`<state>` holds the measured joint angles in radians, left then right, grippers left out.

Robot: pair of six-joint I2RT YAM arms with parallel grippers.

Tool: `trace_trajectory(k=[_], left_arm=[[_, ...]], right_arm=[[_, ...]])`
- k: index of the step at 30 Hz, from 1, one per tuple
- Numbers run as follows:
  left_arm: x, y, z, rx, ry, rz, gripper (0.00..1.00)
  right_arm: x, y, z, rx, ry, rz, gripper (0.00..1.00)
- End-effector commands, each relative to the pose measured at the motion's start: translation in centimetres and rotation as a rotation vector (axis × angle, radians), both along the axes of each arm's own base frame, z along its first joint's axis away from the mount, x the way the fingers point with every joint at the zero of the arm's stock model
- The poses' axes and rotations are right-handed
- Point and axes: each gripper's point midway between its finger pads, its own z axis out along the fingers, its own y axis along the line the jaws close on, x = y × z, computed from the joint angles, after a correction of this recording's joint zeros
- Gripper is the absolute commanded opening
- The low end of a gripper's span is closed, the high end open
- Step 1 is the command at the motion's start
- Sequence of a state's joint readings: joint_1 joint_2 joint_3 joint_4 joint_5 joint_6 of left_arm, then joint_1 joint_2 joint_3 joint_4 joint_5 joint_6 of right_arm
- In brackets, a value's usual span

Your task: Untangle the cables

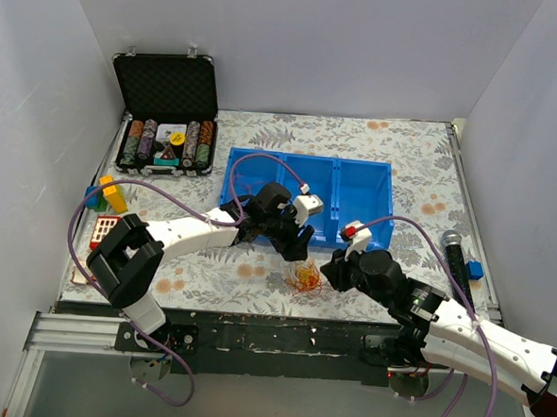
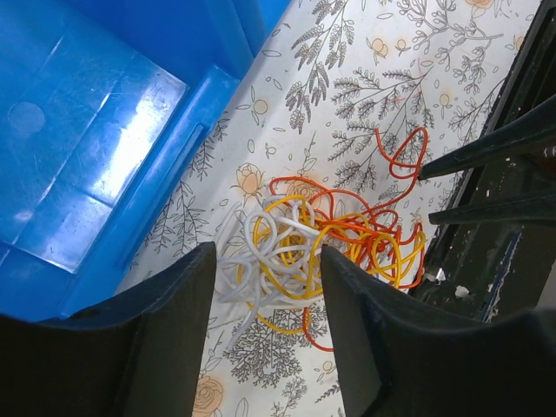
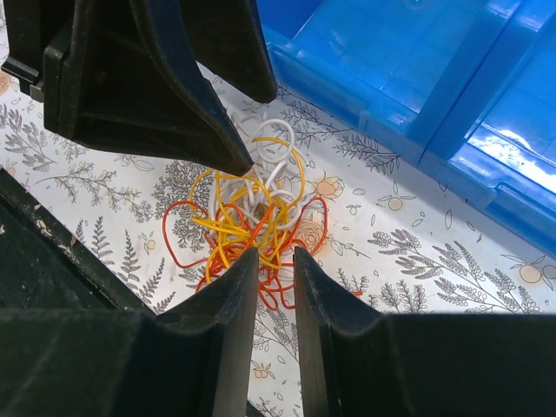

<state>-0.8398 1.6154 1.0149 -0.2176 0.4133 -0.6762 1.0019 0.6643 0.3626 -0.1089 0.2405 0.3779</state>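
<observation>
from above, the cables lie in one small knot on the flowered table, low and centre in the frame, just in front of the blue bin. the left gripper hangs over the knot from the upper left. the right gripper sits just beside it on the right.

in the left wrist view the jaws stand wide apart and empty, with white and yellow loops below them at lower centre and orange and red ones spreading right.

in the right wrist view the jaws are only narrowly open, tips at the orange edge, gripping nothing i can make out.

every colour is wound through the others, so i'd say all the separating is left.
</observation>
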Motion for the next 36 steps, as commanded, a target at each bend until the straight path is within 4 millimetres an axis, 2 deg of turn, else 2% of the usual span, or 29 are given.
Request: trace_trajectory(k=[1,4,13,16,18,21,27,32,36], left_arm=[[0.3,-0.4,1.2,-0.02,-0.013,0.011,0.47],[-0.2,-0.9,0.9,-0.032,0.021,-0.006,0.4],[-0.1,-1.7,0.7,-0.047,0.032,-0.017,0.4],[0.0,-1.7,0.9,-0.054,0.036,-0.008,0.29],[-0.1,-1.7,1.2,-0.059,0.038,-0.006,0.16],[0.0,-2.0,2.6,-0.082,0.033,0.0,0.0],[-0.9,-2.0,7.0,-0.148,0.035,-0.012,0.0],[-2.6,-1.4,10.0,-0.188,0.051,-0.058,0.0],[-3.8,-0.8,11.1,-0.209,0.065,-0.084,0.0]], right_arm=[[0.4,0.6,1.0,0.031,-0.035,0.003,0.3],[0.5,0.8,1.1,0.031,-0.034,0.007,0.3],[0.5,0.7,1.2,0.036,-0.036,0.003,0.3],[0.5,0.8,1.1,0.034,-0.035,0.006,0.3],[0.5,0.9,1.2,0.034,-0.039,0.013,0.3],[0.6,1.0,1.5,0.027,-0.047,0.016,0.3],[1.0,1.3,2.5,0.024,-0.072,0.025,0.32],[1.6,1.6,4.3,0.046,-0.111,0.015,0.43],[2.3,2.1,6.9,0.097,-0.158,-0.001,0.65]])
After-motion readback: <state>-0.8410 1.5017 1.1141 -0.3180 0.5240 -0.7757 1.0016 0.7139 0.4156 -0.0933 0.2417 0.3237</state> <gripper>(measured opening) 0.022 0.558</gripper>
